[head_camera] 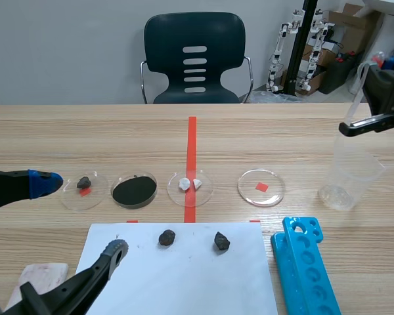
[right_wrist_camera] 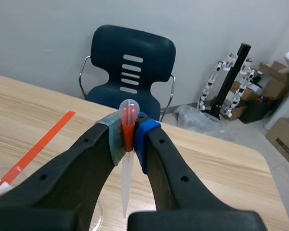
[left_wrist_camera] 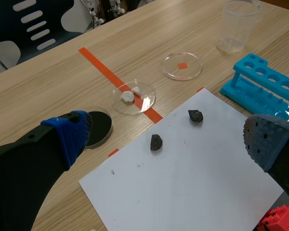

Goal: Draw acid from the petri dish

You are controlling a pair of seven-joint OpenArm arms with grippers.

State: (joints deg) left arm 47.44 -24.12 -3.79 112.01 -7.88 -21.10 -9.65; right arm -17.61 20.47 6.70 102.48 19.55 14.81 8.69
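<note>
Four dishes sit in a row on the wooden table (head_camera: 282,131): stone dish (head_camera: 97,198), black dish (head_camera: 134,190), lump dish (head_camera: 203,191), clear dish (head_camera: 253,194). Two stones (head_camera: 167,237) (head_camera: 221,241) lie on paper (head_camera: 184,279). The left gripper (head_camera: 83,216) gapes beside the stone dish. The right gripper (right_wrist_camera: 128,134), above the one beaker (head_camera: 348,177), is clamped on a pipette (right_wrist_camera: 125,178). One blue rack (head_camera: 308,269) lies near, and a chair (head_camera: 194,59) stands by the grey wall (head_camera: 65,52).
</note>
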